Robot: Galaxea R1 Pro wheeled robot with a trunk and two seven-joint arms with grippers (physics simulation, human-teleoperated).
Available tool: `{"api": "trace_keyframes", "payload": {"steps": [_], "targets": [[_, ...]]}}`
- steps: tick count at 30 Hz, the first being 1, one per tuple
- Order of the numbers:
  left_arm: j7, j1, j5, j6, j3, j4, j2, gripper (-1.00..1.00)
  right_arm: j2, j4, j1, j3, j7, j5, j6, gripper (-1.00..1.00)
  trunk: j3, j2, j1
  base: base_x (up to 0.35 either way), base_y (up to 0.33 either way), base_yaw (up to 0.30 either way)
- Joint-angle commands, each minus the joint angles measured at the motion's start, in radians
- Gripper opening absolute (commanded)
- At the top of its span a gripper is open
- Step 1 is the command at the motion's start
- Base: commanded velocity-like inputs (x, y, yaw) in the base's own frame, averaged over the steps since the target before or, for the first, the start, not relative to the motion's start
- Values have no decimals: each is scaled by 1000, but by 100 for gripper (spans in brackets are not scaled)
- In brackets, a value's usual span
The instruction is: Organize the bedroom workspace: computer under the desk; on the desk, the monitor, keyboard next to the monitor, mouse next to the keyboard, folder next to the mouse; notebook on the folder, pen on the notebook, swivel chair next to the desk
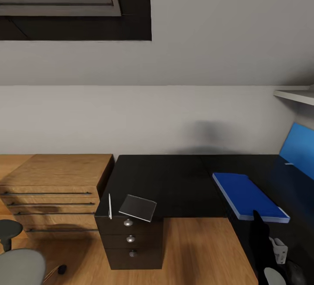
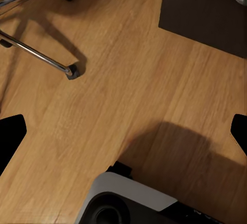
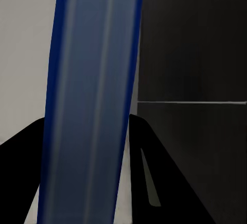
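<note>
Head view. Item: L-shaped black worktop (image 1: 174, 184) under the sloped grey wall. In the air over its right wing is the flat bright blue folder (image 1: 248, 198), your right gripper (image 1: 260, 228) at its near edge; it is still held, not yet set down. On the left end, above the dark three-drawer unit (image 1: 131, 241), sit the thin dark grey notebook (image 1: 138, 208) and, just beside it, the thin white pen (image 1: 110, 206), both yet to be stacked. The grey swivel chair (image 1: 19, 265) stands at lower left.

Left wrist view. Item: light wood floor (image 2: 128, 80), chrome chair leg (image 2: 36, 54); your left gripper (image 2: 126, 131) hangs spread wide, holding nothing.

Right wrist view. Item: the folder's blue edge (image 3: 92, 100) runs between the dark fingers (image 3: 154, 183), which are clamped on it.
</note>
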Motion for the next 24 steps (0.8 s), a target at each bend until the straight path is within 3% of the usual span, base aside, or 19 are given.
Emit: {"api": "trace_keyframes", "payload": {"steps": [1, 8, 16, 24], "targets": [[6, 0, 11, -5, -5, -1, 1, 100, 1, 0, -1, -2, 8, -10, -2, -100, -1, -2, 0, 46, -7, 0], [6, 0, 11, -4, -5, -1, 1, 100, 0, 6, -1, -13, 21, -2, -14, -100, -1, -2, 0, 13, -2, 0], [7, 0, 11, -4, -5, -1, 1, 100, -11, 43, -1, -17, 20, 27, -140, -100, -1, -2, 0, 0, 0, 0], [7, 0, 11, -6, -4, -1, 1, 100, -17, 71, -7, -15, 20, 53, -170, -100, -1, -2, 0, 0, 0, 0]]}}
